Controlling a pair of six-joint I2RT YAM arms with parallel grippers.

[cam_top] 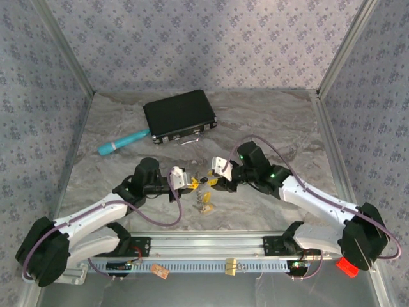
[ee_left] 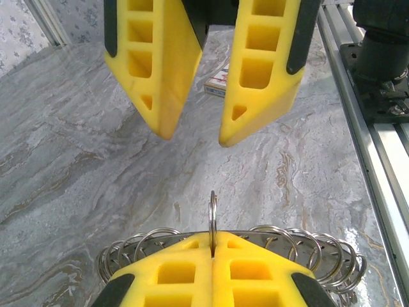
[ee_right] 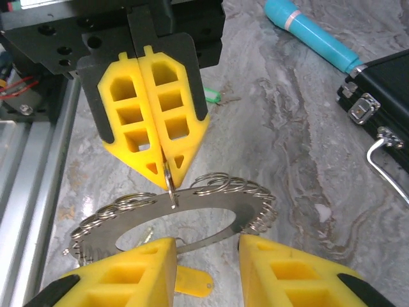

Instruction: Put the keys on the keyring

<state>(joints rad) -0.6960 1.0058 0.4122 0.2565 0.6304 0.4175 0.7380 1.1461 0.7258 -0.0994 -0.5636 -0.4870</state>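
The keyring [ee_right: 220, 208] is a flat grey disc with a wide hole and many small wire rings along its rim, hanging well above the marble table. My left gripper [ee_left: 213, 240] is shut on one small ring [ee_left: 213, 214] standing up from that rim. My right gripper [ee_right: 208, 249] is open, its fingers still short of the disc. A yellow key [ee_right: 193, 283] lies under the disc and a green key head [ee_right: 211, 96] shows behind the left gripper [ee_right: 167, 171]. From above, both grippers [cam_top: 190, 183] [cam_top: 213, 181] meet over the hanging keyring [cam_top: 203, 197].
A black case [cam_top: 179, 115] lies at the back of the table with a teal tube [cam_top: 121, 144] to its left. A small red-and-white tag [ee_left: 217, 82] lies beyond the right gripper's fingers [ee_left: 262, 83]. The aluminium rail [cam_top: 211, 246] runs along the near edge.
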